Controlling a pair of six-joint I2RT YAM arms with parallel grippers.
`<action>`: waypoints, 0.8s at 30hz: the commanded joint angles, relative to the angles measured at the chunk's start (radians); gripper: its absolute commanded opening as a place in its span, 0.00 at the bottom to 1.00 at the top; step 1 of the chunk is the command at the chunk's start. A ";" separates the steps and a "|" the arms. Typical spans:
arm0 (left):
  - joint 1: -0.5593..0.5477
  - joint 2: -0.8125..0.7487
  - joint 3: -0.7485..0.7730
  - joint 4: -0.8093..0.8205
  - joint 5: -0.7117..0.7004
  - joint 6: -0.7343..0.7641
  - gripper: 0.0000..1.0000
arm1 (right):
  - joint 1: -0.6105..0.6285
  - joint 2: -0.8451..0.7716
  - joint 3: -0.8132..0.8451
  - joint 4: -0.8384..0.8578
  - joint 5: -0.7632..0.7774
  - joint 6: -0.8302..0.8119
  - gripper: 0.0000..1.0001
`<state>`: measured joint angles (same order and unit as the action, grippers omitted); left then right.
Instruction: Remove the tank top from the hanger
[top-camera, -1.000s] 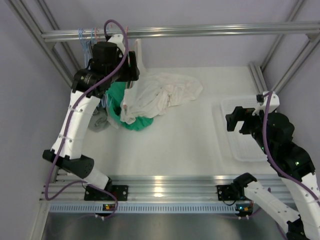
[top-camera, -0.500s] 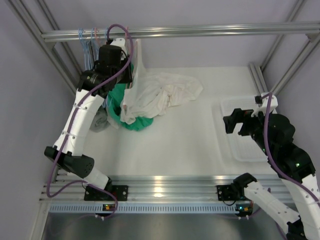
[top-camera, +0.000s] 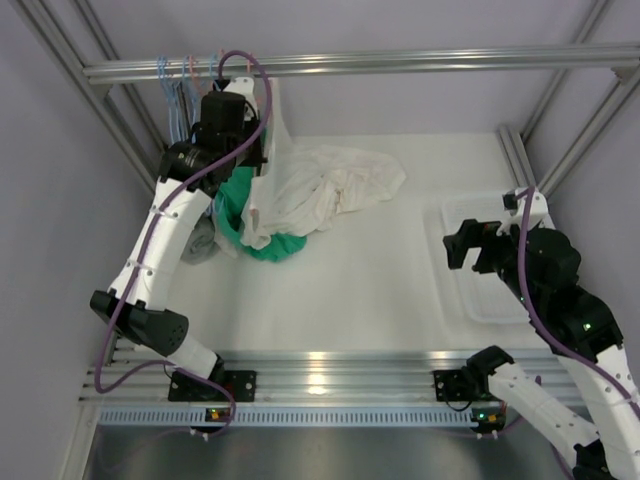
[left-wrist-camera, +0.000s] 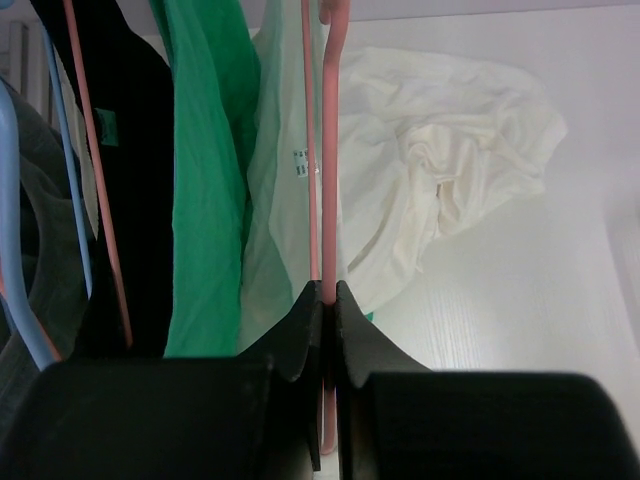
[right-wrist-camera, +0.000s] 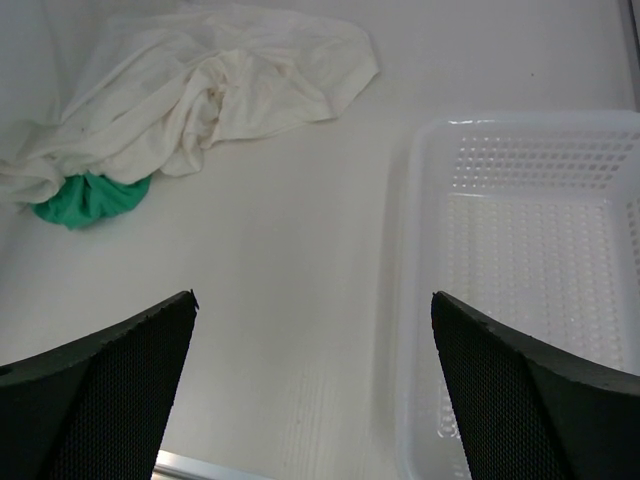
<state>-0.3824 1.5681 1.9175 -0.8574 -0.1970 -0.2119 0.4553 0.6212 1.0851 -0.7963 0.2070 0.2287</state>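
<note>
Parts that cannot be seen

The pink hanger (left-wrist-camera: 327, 150) runs off the top edge above the left gripper (left-wrist-camera: 328, 300), so its hook is cut off. Its lower end shows between the black fingers (left-wrist-camera: 300, 330). The green garment (left-wrist-camera: 205, 180) and dark garment (left-wrist-camera: 130, 150), left of that gripper, are cut off at the top too. Ahead and right of the right gripper (right-wrist-camera: 312, 296), the basket (right-wrist-camera: 420, 250) runs off the edge.

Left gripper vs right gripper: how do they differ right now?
Left gripper is shut on the hanger; right gripper is open and holds nothing. Left gripper sits up by the rail; right gripper hovers above the table beside the white basket. Both are black.
</note>
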 joint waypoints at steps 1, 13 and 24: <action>-0.004 -0.034 0.038 0.080 0.034 0.020 0.00 | 0.006 -0.008 -0.019 0.065 -0.012 0.003 0.99; -0.019 -0.157 0.015 0.078 0.102 0.019 0.00 | 0.006 0.015 -0.073 0.161 -0.092 0.014 0.99; -0.023 -0.336 -0.188 0.078 0.266 -0.047 0.00 | 0.006 0.058 -0.062 0.230 -0.193 0.020 0.99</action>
<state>-0.4000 1.3205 1.7679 -0.8391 -0.0399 -0.2310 0.4553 0.6510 1.0077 -0.6689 0.1013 0.2333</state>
